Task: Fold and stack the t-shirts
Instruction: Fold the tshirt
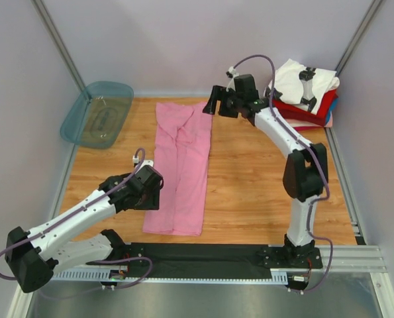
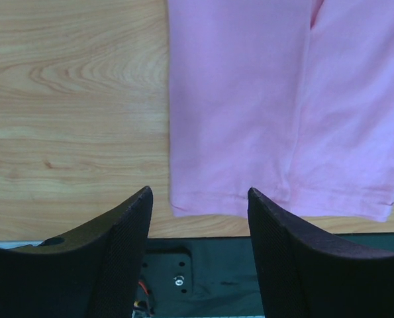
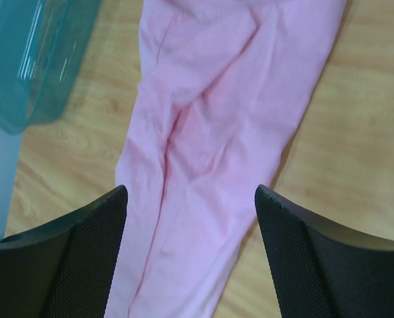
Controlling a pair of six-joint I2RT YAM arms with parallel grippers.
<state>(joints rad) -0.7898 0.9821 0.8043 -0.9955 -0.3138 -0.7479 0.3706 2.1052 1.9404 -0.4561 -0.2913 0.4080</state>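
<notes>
The pink t-shirt [image 1: 182,165] lies folded into a long narrow strip on the wooden table, running from far to near. Its near hem shows in the left wrist view [image 2: 276,119], its far end in the right wrist view [image 3: 210,152]. My left gripper [image 1: 158,192] is open and empty, just left of the shirt's near end [image 2: 200,195]. My right gripper [image 1: 211,103] is open and empty, hovering at the shirt's far right corner [image 3: 191,199]. A stack of folded t-shirts [image 1: 306,96], white with black print on red and blue, sits at the far right corner.
A clear teal plastic tray [image 1: 97,114] leans at the far left corner and shows in the right wrist view [image 3: 31,59]. A black base rail [image 1: 203,255] runs along the near edge. Grey walls enclose the table.
</notes>
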